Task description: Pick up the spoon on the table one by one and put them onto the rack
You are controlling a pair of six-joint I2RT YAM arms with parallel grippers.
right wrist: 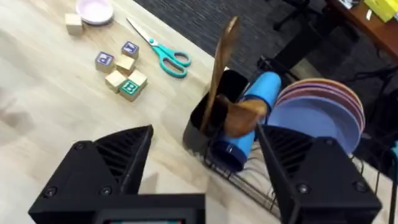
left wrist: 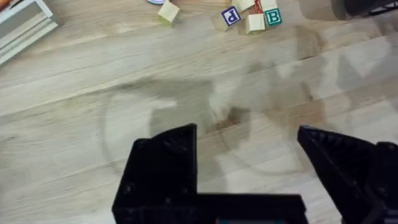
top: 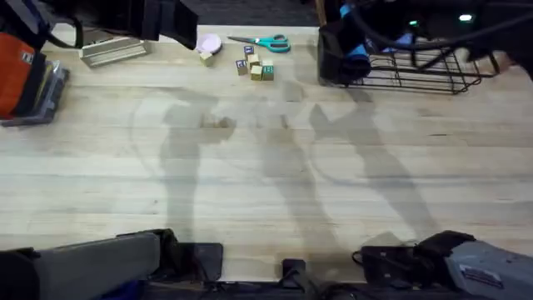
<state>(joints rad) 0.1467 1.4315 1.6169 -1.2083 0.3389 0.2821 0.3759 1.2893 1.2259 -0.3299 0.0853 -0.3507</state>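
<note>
Two wooden spoons are in the black holder [right wrist: 217,121] at the end of the black wire rack [top: 425,77]. One spoon [right wrist: 221,68] stands upright in it. The bowl of the darker reddish-brown spoon [right wrist: 241,117] leans against the blue cup [right wrist: 260,96]. A lavender plate [right wrist: 323,118] stands behind the cup. My right gripper [right wrist: 205,165] is open and empty, above the table just in front of the holder. My left gripper [left wrist: 249,158] is open and empty over bare table [left wrist: 93,124].
Teal-handled scissors [top: 268,42], several letter blocks [top: 255,67] and a small pink dish [top: 210,42] lie at the table's far edge, left of the rack. A beige tray [top: 112,52] and an orange object [top: 17,71] sit at the far left.
</note>
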